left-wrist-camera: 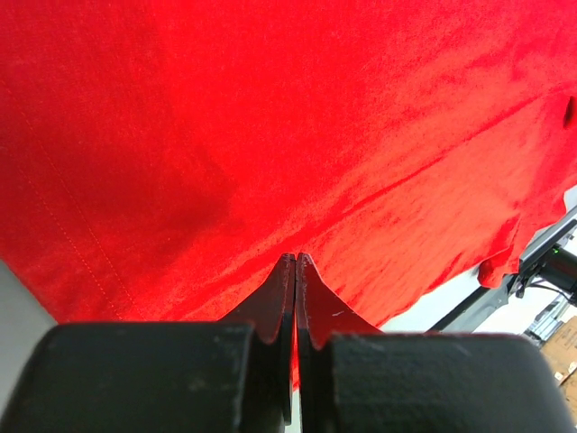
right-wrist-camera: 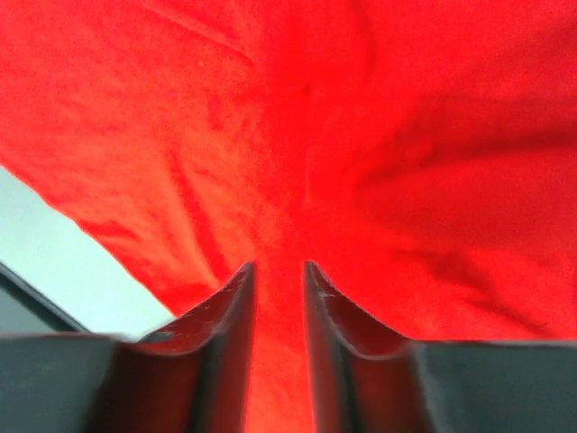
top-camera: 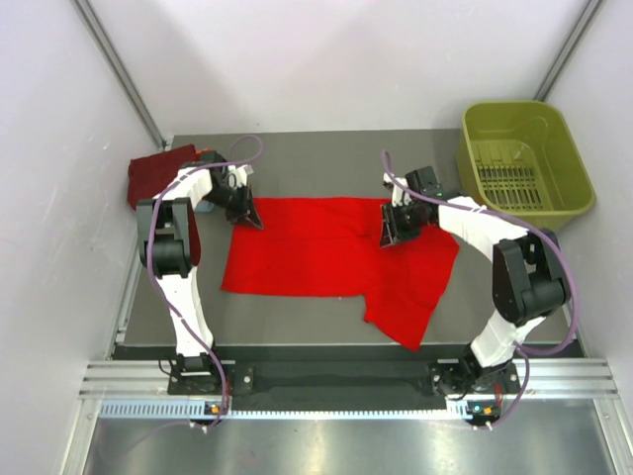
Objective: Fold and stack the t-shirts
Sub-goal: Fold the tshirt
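Plain white panel walls (top-camera: 326, 59) enclose three sides. Dark grey flat desk (top-camera: 326, 163), matt surface. Silver ribbed aluminium rail (top-camera: 336, 378) along near edge. Lighting even.

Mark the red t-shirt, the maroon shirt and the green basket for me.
red t-shirt (top-camera: 316, 252): top view, middle of its spread body.
maroon shirt (top-camera: 156, 176): top view, centre of the cloth behind the left arm.
green basket (top-camera: 514, 106): top view, on its far rim.
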`<state>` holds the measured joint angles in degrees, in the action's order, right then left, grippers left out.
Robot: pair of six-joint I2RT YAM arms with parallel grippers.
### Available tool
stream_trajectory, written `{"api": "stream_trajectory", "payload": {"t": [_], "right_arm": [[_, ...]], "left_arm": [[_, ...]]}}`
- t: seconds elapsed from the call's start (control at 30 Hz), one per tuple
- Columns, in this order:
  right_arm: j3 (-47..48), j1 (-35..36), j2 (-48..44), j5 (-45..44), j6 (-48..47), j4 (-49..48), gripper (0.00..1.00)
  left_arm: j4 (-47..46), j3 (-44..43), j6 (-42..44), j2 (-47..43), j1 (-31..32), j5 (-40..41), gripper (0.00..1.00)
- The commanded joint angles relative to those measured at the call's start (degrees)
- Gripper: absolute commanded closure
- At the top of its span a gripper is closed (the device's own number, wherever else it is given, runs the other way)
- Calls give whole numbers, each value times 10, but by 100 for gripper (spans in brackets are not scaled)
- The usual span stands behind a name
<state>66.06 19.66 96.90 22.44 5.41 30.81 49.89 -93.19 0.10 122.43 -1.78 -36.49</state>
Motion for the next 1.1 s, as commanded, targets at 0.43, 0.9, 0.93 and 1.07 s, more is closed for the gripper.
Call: {"api": "stream_trajectory", "payload": {"t": [0.43, 0.9, 0.93, 1.07], "right_arm": [[82, -149, 5, -97, -49, -12, 45], [132, -183, 102, -70, -47, -60, 47], [136, -184, 112, -67, -47, -61, 48], [157, -185, 129, -54, -45, -68, 57]], "left_arm": [[-3, -15, 0, 5, 1, -11, 100], [-1, 2, 5, -9, 1, 11, 100], [-1, 3, 5, -10, 2, 12, 100], [-1, 6, 6, -11, 2, 14, 100]]}}
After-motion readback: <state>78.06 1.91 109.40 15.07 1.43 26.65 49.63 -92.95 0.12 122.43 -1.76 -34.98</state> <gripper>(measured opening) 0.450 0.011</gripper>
